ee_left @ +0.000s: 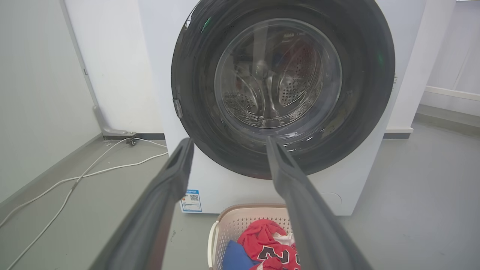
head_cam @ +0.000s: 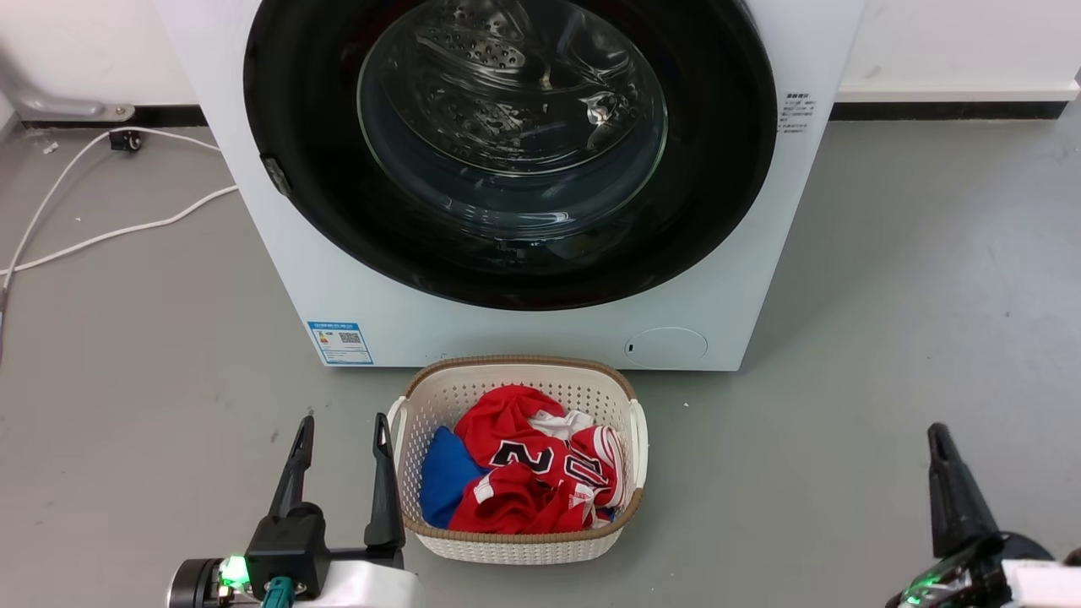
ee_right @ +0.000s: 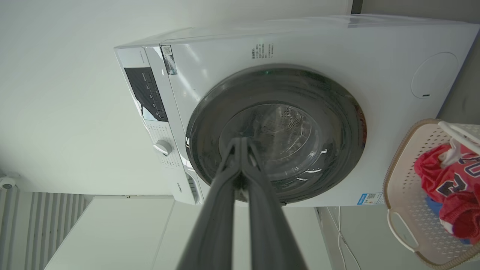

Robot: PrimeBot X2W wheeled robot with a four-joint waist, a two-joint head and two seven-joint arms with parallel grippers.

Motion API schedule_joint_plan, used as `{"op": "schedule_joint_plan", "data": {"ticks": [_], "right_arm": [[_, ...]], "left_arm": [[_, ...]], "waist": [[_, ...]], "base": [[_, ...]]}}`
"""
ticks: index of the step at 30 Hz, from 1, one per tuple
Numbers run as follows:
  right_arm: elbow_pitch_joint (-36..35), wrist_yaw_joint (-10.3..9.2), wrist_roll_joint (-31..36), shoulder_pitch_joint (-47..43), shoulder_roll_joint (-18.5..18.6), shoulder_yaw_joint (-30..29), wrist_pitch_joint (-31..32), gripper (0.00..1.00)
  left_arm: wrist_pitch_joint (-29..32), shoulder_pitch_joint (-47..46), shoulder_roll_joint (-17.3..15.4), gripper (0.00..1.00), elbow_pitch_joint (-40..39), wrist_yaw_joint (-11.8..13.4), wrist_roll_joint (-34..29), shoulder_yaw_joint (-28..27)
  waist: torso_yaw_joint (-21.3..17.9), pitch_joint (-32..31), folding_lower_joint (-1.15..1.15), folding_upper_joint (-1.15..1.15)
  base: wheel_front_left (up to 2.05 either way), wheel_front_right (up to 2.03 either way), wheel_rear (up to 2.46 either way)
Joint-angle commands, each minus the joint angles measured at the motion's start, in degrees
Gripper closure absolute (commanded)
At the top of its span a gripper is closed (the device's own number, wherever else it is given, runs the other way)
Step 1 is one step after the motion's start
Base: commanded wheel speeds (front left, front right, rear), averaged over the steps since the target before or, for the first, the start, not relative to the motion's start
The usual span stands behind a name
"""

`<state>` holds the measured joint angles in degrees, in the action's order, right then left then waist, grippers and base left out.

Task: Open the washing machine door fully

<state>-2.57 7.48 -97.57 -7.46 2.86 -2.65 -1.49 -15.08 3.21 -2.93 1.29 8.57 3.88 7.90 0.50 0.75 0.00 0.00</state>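
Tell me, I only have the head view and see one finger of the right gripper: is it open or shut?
Observer: Shut. In the right wrist view the right gripper is closed tip to tip, holding nothing.
Operator: The door's top is cut off for me. Is it seated all round?
Observer: The right wrist view shows the whole washing machine door. It lies flat against the washing machine, closed.
Operator: What sits above the door?
Observer: A dark control panel and a white dial, both apart from the door's rim.
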Motion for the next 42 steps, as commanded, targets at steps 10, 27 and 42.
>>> {"op": "schedule_joint_plan", "data": {"ticks": [10,27,42], "right_arm": [[5.0,0.02,0.8,14.1,2.3,-8.6,3.8,1.0],[20.1,0.02,1.6,45.9,11.0,-11.5,13.3,1.0],[33.2,0.02,6.8,67.6,17.8,-6.0,18.8,1.0]], "left_arm": [[-0.1,-3.3,0.0,0.0,-2.1,-0.3,-0.9,-0.4],[-0.1,-13.0,0.0,0.0,-5.7,-1.4,-2.8,-1.0],[-0.1,-18.5,0.0,0.0,-6.3,-1.0,-1.7,0.8]], "waist": [[-0.1,5.4,0.0,0.0],[0.6,22.2,0.0,0.0],[4.1,31.1,0.0,0.0]], "base": [[0.0,0.0,0.0],[0.0,0.0,0.0],[0.0,0.0,0.0]]}}
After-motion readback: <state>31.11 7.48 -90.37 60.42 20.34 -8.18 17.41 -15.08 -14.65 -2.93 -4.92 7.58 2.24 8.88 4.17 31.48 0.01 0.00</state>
